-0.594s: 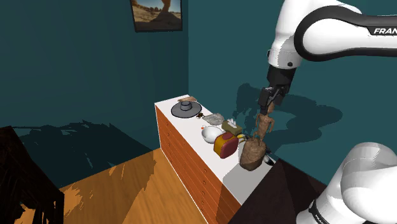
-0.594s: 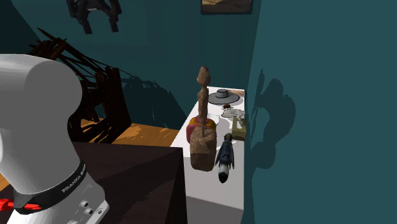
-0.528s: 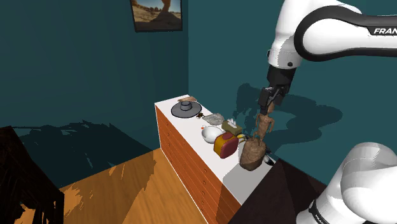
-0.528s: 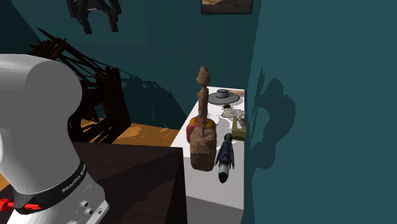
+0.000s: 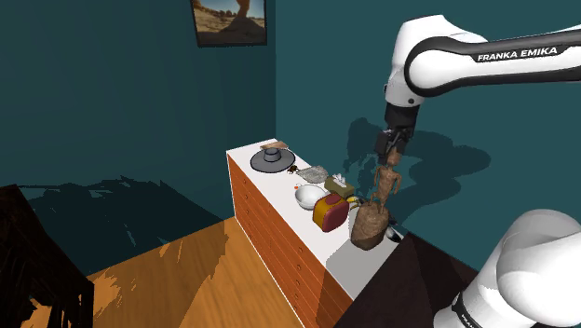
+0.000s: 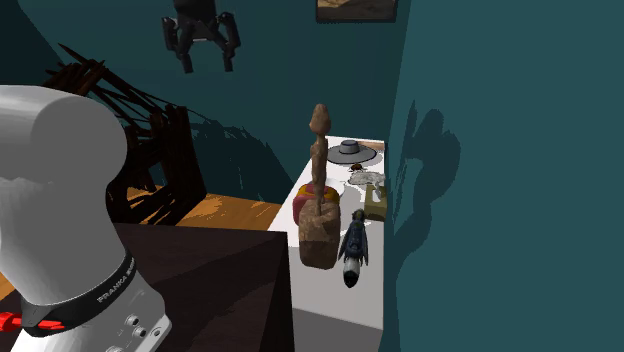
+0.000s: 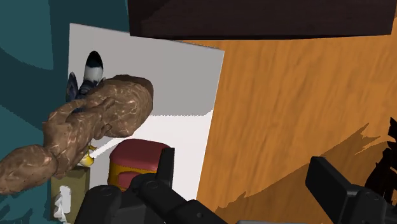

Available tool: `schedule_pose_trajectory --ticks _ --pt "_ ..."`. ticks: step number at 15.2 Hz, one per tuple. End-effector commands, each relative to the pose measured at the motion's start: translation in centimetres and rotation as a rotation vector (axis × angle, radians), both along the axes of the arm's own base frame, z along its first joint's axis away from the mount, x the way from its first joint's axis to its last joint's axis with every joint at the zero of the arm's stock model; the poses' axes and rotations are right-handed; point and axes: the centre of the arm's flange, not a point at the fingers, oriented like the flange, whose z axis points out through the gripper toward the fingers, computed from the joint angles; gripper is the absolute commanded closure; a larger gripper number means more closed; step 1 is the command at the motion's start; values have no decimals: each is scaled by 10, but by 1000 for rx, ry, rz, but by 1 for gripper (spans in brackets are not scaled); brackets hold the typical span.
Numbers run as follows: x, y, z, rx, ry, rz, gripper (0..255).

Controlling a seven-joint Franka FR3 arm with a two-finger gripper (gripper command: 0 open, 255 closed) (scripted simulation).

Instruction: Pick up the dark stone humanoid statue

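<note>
The statue [image 5: 375, 207] is a thin brown rough-stone figure on a bulky base, standing upright near the near end of a white-topped dresser [image 5: 279, 200]. In the second exterior view the statue [image 6: 319, 195] rises beside a red object. My gripper [image 5: 388, 154] hangs above the statue's head in the shoulder view. The gripper [image 6: 207, 64] is open, high up and well off to the second exterior view's left of the statue. In the wrist view the gripper [image 7: 248, 175] is open with nothing between its fingers, and the statue [image 7: 95, 121] lies off to one side of them.
On the dresser top [image 7: 172, 83] stand a grey hat [image 5: 272, 158], a white bowl [image 5: 310, 196], a red and yellow object [image 5: 331, 211], a small box [image 6: 375, 203] and a blue and white rocket-like toy [image 6: 352, 250]. A teal wall runs behind; wood floor [image 7: 299, 108] lies beside it.
The arm has swung: in the second exterior view the open gripper has moved right and slightly down, toward the statue. The statue has not moved.
</note>
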Motion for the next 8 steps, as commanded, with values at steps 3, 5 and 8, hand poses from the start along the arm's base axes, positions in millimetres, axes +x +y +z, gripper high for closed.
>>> schedule_pose_trajectory --ticks 3,5,8 --pt "23 -45 -24 11 26 9 0" --pt "35 -67 -37 17 39 13 0" --pt "53 -99 -56 25 58 19 0"
